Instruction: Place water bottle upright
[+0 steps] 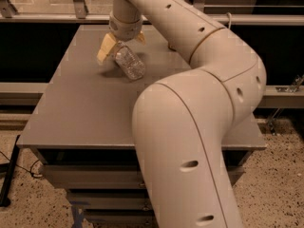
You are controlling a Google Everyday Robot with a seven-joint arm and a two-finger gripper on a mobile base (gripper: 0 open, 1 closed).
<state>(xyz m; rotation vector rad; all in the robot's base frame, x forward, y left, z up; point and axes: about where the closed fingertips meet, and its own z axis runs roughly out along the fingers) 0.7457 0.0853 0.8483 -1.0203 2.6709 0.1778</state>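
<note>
One water bottle [130, 64] leans tilted, its top between your open jaws, over the bench's [80, 113] far end.

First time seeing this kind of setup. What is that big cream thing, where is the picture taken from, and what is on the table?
The big cream shape is a robot arm, seen by the one camera looking down along it; where that camera is mounted is not recorded. The arm reaches across a grey table. At its tip is the end effector, the grasping part, low over the table's far side. A water bottle, clear ribbed plastic, slants out from it, not upright. It is not clamped.
</note>
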